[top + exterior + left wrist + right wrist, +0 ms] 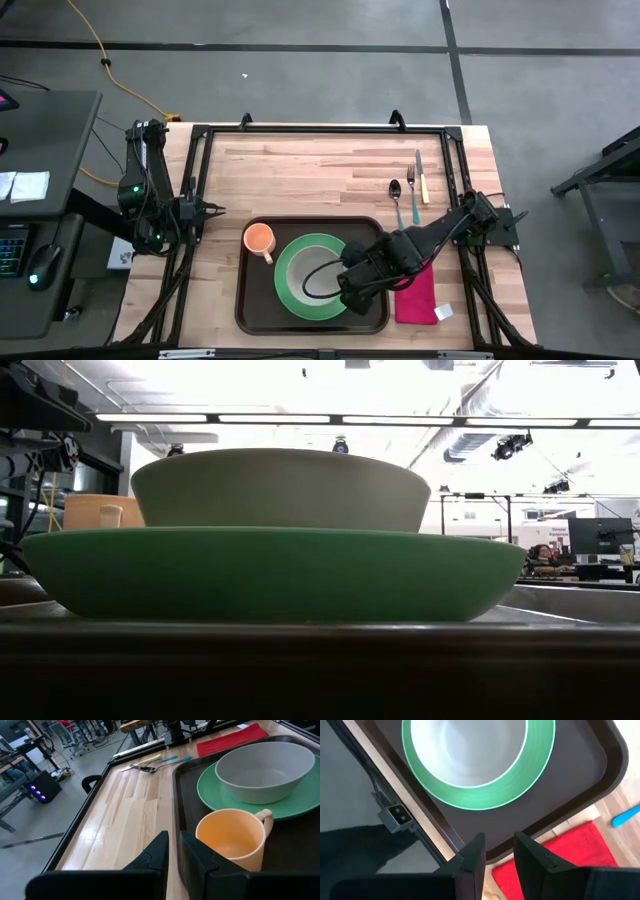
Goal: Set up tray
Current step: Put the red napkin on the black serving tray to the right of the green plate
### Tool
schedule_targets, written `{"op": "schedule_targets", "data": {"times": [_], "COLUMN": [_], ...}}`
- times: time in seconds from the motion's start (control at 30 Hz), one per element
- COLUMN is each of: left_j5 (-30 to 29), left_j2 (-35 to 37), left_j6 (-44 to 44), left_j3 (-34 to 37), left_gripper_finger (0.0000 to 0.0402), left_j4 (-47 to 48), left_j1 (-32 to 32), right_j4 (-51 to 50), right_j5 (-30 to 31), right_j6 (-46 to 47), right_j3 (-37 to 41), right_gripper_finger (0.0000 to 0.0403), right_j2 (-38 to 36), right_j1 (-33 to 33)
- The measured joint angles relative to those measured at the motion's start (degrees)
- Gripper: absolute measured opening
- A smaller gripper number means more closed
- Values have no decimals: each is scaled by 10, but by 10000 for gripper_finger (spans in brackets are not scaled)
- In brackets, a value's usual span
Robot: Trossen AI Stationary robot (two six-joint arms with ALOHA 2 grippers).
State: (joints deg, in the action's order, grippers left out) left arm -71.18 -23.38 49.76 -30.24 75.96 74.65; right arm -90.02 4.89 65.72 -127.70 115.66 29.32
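The dark brown tray [254,302] lies on the near middle of the table. A green plate [288,282] sits flat on it, and a pale bowl [267,767] stands on the plate. An orange cup [259,240] stands upright on the tray's far left corner. My right gripper [499,851] is open, hovering above the tray's right part [580,785], between the plate and the red napkin [555,847]. My left gripper [174,842] waits at the table's left edge, level, pointing right, past the cup's far side, with a narrow gap between its fingers.
The red napkin [415,293] lies flat on the table right of the tray. A spoon [396,197], fork [411,190] and knife [421,176] lie side by side on the far right of the table. Bare wood stretches across the far half [300,170].
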Motion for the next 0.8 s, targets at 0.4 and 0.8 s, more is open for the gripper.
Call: {"op": "schedule_targets", "data": {"times": [0.4,0.8], "left_j5": [0,0], "left_j2": [0,0], "left_j6": [0,3], "left_j3": [0,0], "left_gripper_finger": [79,79], "left_j4": [0,0], "left_j1": [0,0], "right_j4": [-1,4], "right_j5": [-29,-71], "right_j6": [-32,54], "right_j3": [100,299], "right_gripper_finger": [78,78], "right_j2": [1,-124], "right_j1": [-12,-4]}}
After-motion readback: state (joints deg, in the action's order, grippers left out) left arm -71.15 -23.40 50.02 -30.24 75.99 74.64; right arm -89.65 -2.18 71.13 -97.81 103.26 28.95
